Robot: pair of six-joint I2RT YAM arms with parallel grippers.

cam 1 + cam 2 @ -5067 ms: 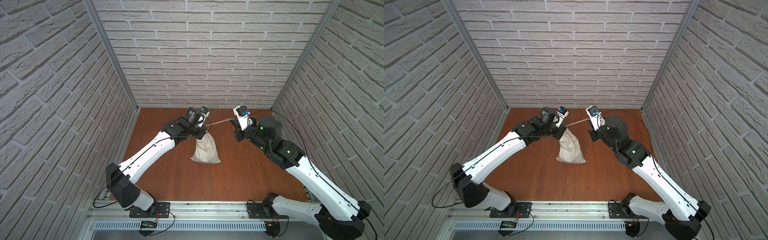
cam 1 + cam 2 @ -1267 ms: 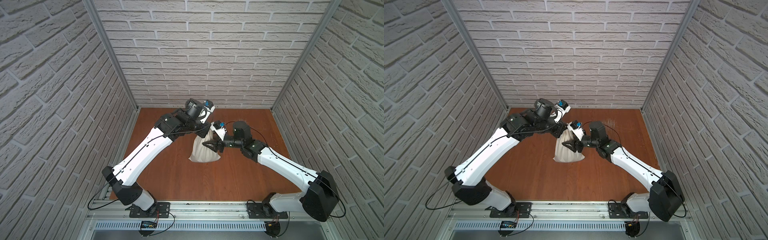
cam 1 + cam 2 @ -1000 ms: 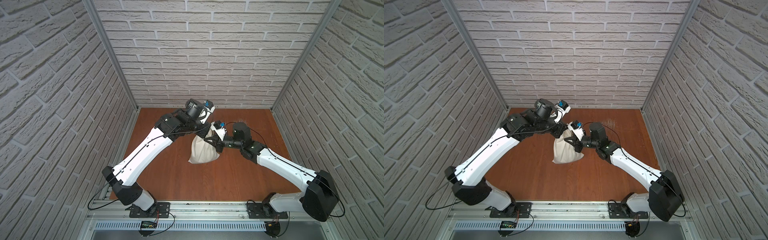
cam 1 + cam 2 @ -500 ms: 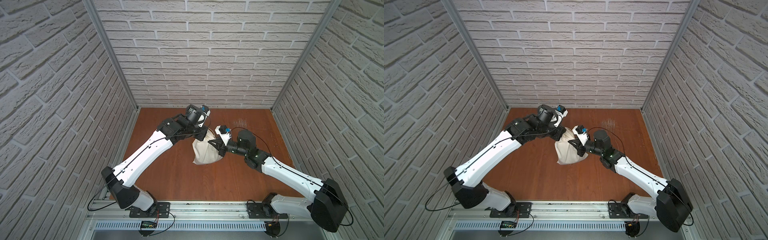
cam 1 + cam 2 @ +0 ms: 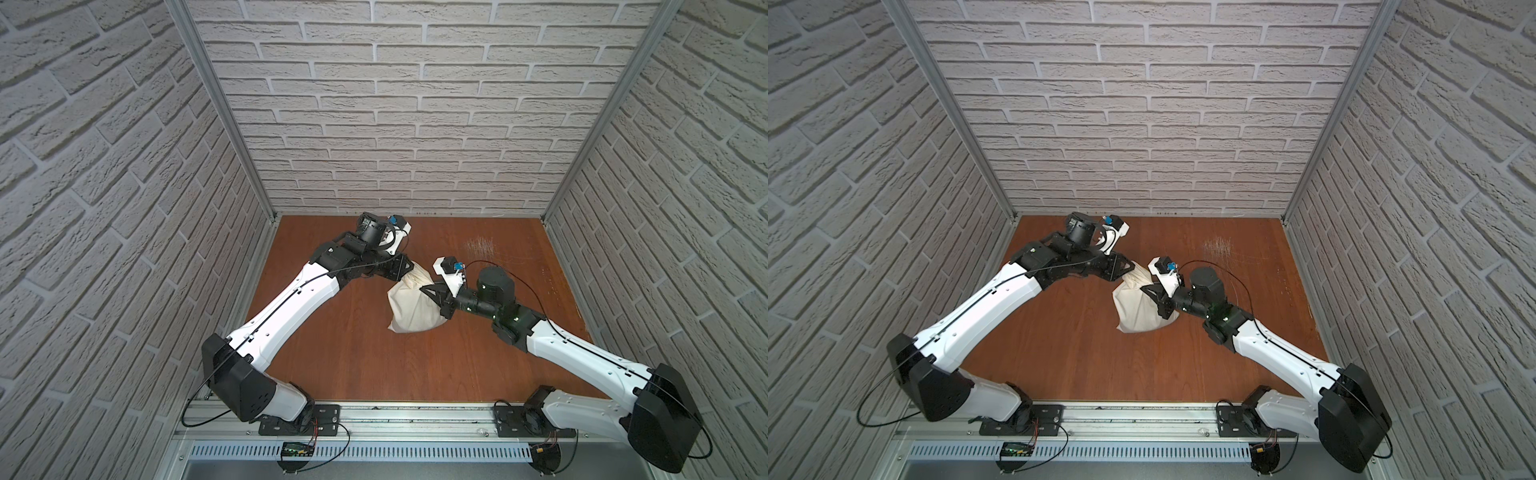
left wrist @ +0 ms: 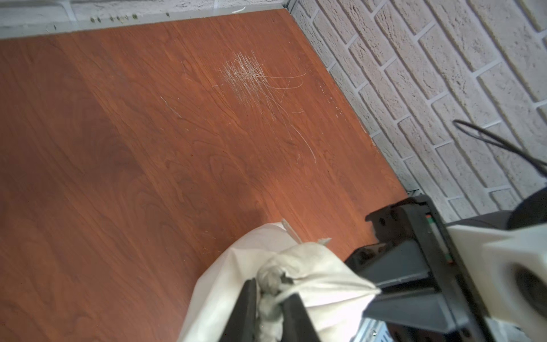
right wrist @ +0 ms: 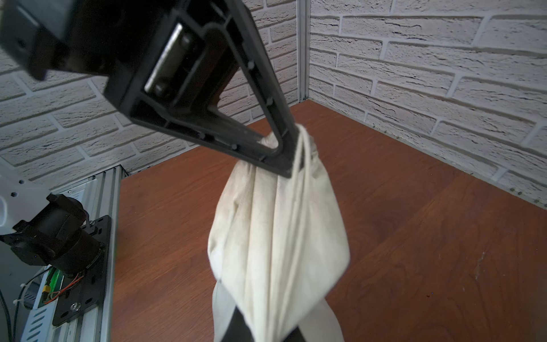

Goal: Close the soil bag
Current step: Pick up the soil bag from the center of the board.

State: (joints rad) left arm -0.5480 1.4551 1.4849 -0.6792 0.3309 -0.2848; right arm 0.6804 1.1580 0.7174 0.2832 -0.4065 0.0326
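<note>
Pale brick walls box in a reddish wooden surface [image 5: 332,353]. From the left, the left gripper [image 6: 270,305] reaches in, its jaws grasping the puckered neck of the soil bag [image 5: 409,309], which slumps near the middle of the surface. On the right, the right gripper [image 7: 265,331] has its jaws clenched on a fold of the bag's body, where the cord [image 7: 299,189] runs down too. The mouth looks nearly cinched to me. I'd hold the neck firm and draw the cord straight away from it, steadily, so the cloth gathers evenly rather than snagging.
</note>
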